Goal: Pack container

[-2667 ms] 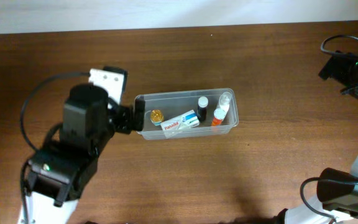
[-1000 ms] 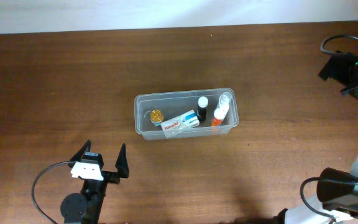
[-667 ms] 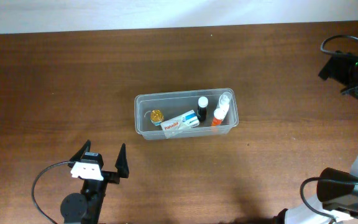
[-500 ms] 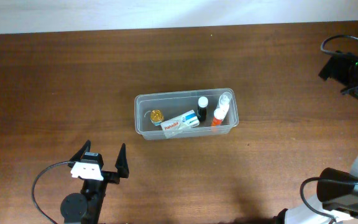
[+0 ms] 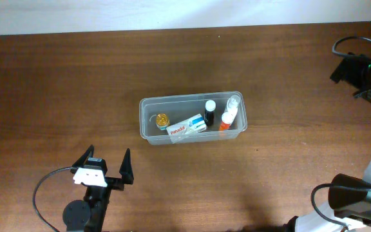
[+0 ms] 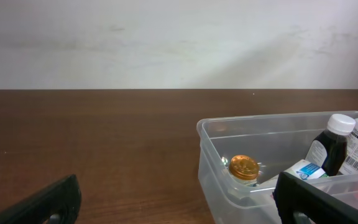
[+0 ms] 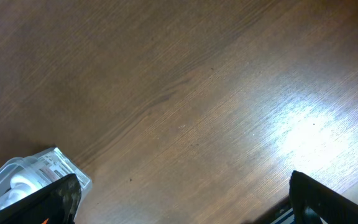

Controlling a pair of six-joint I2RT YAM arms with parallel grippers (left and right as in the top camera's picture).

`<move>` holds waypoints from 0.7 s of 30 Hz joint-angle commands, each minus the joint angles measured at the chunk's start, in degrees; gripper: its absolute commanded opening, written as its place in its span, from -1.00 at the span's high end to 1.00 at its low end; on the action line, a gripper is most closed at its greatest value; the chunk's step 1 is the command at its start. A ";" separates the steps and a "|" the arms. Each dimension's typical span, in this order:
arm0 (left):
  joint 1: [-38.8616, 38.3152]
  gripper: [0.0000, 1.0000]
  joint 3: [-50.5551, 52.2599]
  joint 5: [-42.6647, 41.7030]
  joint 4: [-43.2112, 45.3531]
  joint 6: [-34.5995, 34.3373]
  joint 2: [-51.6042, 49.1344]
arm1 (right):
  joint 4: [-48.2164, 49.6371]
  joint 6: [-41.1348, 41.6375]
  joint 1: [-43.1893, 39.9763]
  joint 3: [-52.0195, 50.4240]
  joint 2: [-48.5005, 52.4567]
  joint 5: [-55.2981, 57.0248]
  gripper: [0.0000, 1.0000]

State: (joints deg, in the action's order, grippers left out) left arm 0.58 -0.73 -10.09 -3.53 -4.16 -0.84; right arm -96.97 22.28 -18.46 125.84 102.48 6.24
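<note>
Overhead: container (image 5: 179, 98) sits mid-bench (image 5: 269, 71), with Panadol box (image 5: 188, 125), gold-capped jar (image 5: 162, 120) and three small bottles (image 5: 209, 111) inside, so packing looks done. Left pincer (image 5: 106, 158) is well apart, wide open and empty, probably parked clear. Right pincer (image 7: 184, 180) is also wide open and empty.

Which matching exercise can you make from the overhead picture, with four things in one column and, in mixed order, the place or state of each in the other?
Things
1. gold-lidded jar
2. orange bottle
3. white and blue box
4. left gripper

Places or states
A. open, over the table, apart from the container
B. lying flat in the middle of the container
C. at the container's end nearer the left gripper
D. at the container's other end, beside a clear bottle

Pairs: 1-C, 2-D, 3-B, 4-A
</note>
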 commanded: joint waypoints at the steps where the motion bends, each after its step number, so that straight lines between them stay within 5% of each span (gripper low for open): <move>1: 0.33 -0.99 0.22 0.24 -0.20 -0.13 0.55 | -0.35 0.02 -0.31 0.81 -1.18 3.06 -0.97; 8: 0.33 -0.99 0.22 0.24 -0.20 -0.13 0.55 | -0.35 0.04 1.20 0.81 -4.26 3.50 -0.97; 14: 0.33 -0.99 0.20 0.24 -0.20 -0.13 0.55 | 1.05 -1.03 10.88 0.68 -11.69 8.68 -0.97; 21: 0.33 -0.99 0.22 0.24 -0.20 -0.13 0.55 | 18.73 -5.92 21.97 -11.58 -24.65 11.50 -0.97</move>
State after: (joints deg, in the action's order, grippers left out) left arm 0.58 -0.73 -10.09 -3.53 -4.16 -0.84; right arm -83.57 20.47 0.34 121.03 83.85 14.79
